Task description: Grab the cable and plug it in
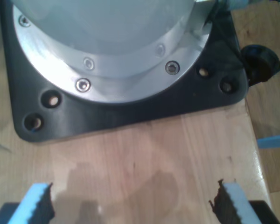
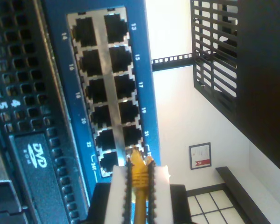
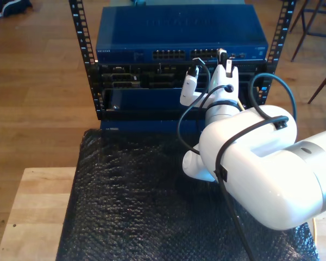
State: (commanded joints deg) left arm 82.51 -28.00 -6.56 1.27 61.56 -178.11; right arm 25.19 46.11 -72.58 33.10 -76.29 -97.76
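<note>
The cable (image 2: pixel 139 179) is yellow, and its plug end is pinched between the white pads (image 2: pixel 118 191) of my second gripper (image 2: pixel 139 175), which is shut on it. The plug's tip sits at the mouth of a port near the label 21 on the blue switch (image 2: pixel 147 70); whether it is inside I cannot tell. In the exterior view my second gripper (image 3: pixel 224 58) is up against the port row of the blue switch (image 3: pixel 152 38) in the rack. My first gripper (image 1: pixel 135 205) is open over bare wood, its blue pads (image 1: pixel 37 198) wide apart with nothing between them.
A black server with a DVD drive (image 2: pixel 35 156) sits beside the switch. A black bubble-wrap mat (image 3: pixel 141 206) covers the wooden table (image 3: pixel 32 206). Thick black arm cables (image 3: pixel 271 92) loop near the rack. A silver arm base on a black plate (image 1: pixel 130 109) stands before my first gripper.
</note>
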